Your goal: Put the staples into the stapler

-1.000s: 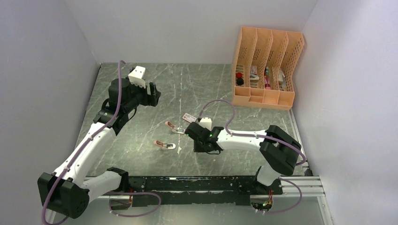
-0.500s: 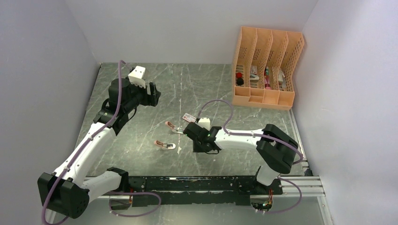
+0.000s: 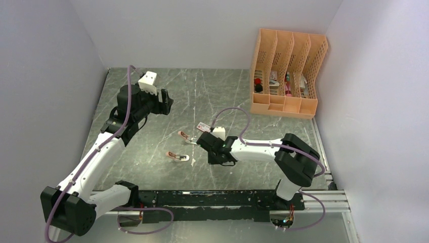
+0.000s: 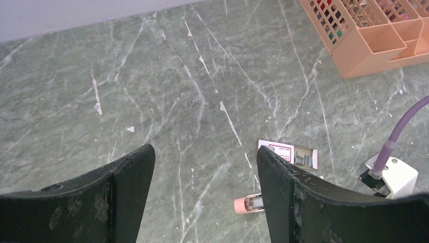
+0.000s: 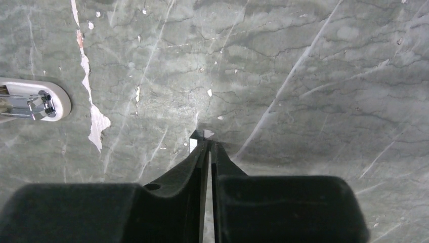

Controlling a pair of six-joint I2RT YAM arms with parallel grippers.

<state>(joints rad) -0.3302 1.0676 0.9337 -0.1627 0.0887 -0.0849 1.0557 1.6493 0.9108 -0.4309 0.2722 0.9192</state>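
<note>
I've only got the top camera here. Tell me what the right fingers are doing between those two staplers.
Observer: On the right wrist camera the right fingers are closed to a thin slit. At their tips is what looks like a small silvery staple strip.
Operator: Report what lies beside them.
Observer: The pale rounded end of a stapler lies off to one side, apart from the fingers, with shiny metal showing inside it.
Operator: Now check the staple box.
Observer: The left wrist camera shows the red-and-white sleeve with its grey tray slid out beside it, and greyish strips in the tray.
</note>
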